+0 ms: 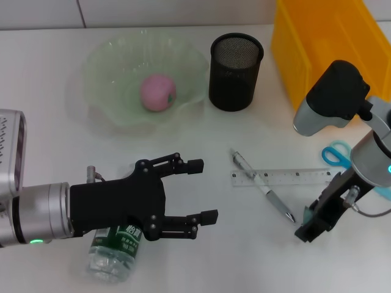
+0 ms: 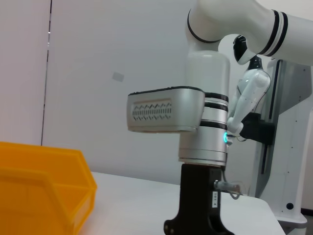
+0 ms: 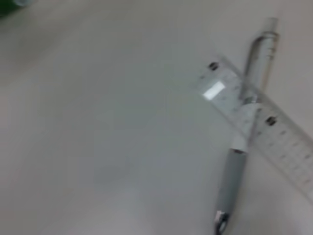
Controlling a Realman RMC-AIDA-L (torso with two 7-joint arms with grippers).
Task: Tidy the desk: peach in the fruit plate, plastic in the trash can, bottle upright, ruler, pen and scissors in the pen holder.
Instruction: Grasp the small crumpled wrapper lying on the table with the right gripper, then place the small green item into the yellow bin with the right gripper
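The pink peach [image 1: 157,93] lies in the green glass fruit plate [image 1: 104,61] at the back. Right of it stands the black mesh pen holder [image 1: 236,71]. A green-labelled bottle [image 1: 113,253] lies on its side at the front left, partly under my left gripper [image 1: 203,190], which is open and holds nothing. The pen [image 1: 263,185] [image 3: 242,142] lies across the clear ruler [image 1: 281,177] [image 3: 274,132]. My right gripper [image 1: 311,223] hovers just right of the pen's tip. The scissors' blue handle [image 1: 336,152] peeks out behind that arm. Plastic is in view.
The yellow trash can [image 1: 330,55] [image 2: 44,181] stands at the back right, close behind my right arm [image 2: 203,127]. Bare white table lies between the two grippers and in front of the plate.
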